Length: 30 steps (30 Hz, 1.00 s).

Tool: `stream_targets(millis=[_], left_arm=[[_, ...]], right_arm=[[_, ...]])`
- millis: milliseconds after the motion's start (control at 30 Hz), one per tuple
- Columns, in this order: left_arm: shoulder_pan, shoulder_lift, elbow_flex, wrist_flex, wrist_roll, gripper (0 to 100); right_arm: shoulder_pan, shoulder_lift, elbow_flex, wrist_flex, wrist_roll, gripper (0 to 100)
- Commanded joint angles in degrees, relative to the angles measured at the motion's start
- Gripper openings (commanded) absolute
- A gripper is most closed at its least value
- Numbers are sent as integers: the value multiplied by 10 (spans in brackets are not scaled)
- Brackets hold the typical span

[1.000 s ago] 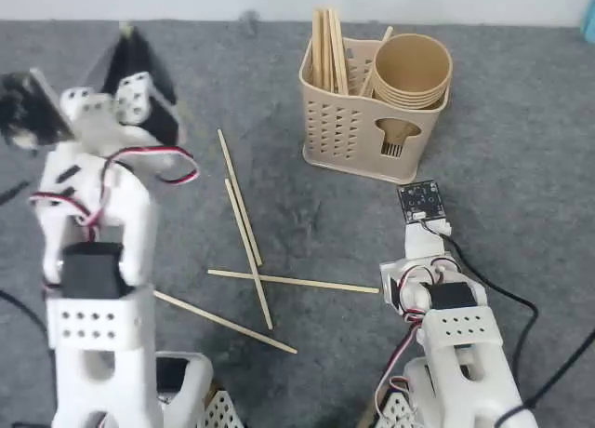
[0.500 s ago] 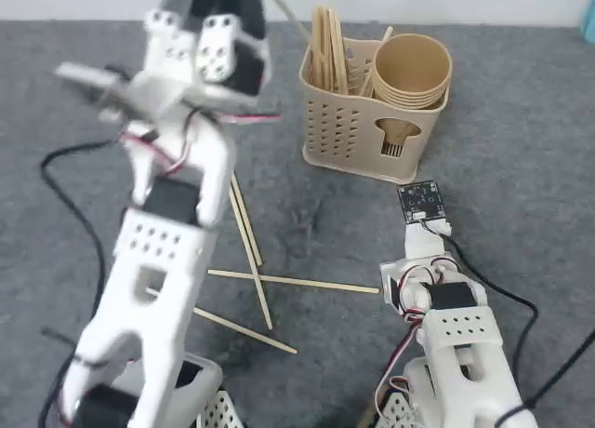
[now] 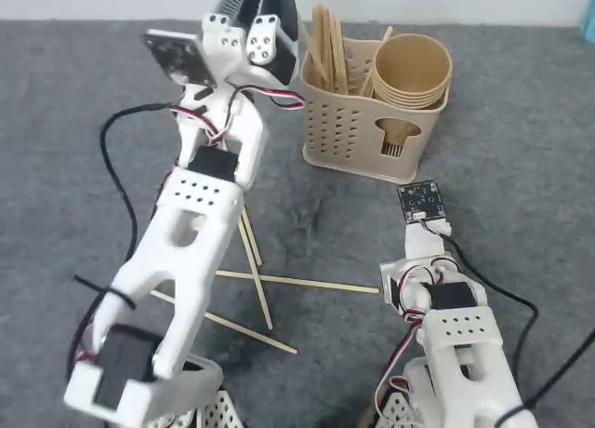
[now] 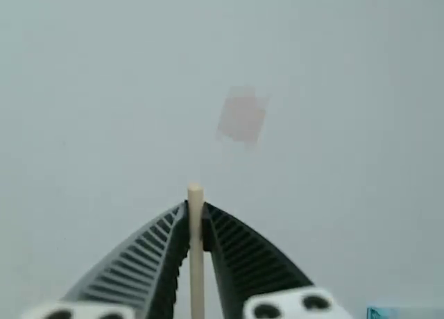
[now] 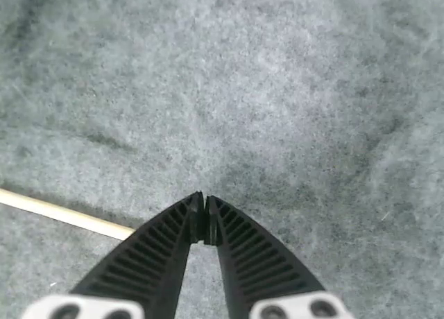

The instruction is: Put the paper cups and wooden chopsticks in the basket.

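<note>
A pale, round wooden chopstick with a blunt tip is clamped between the left gripper jaws. It runs lengthwise along them and pokes just past the fingertips, raised beside the basket. The basket holds several upright sticks and one cup stack. Four loose chopsticks lie crossed on the grey mat. The right gripper is closed and empty.

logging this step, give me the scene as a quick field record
left gripper: shut on a chopstick, up beside the basket
right gripper: shut, empty, over the mat
basket: holds stacked paper cups and upright chopsticks
loose chopsticks: lying crossed on the mat
</note>
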Motion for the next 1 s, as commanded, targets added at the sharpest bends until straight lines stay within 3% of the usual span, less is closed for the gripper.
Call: stream_targets(millis=[0,267,500,633,767,967], left_arm=[[5,11,-22,-19,5,13],[26,27,44,-23,-27,13],[37,77,16,-22,-40,17],[34,76,6,-18,-29,118],[35,31,6,74,-17,224],[33,-97,12,205,-16,231]], right_arm=[[7,-17,-5,-7,7,8],[7,-17,-5,-8,7,8],[7,-17,-5,-7,7,8],[7,-17,-5,-7,7,8],[7,-17,-5,-8,7,8],[7,-17,-5,-8,7,8]])
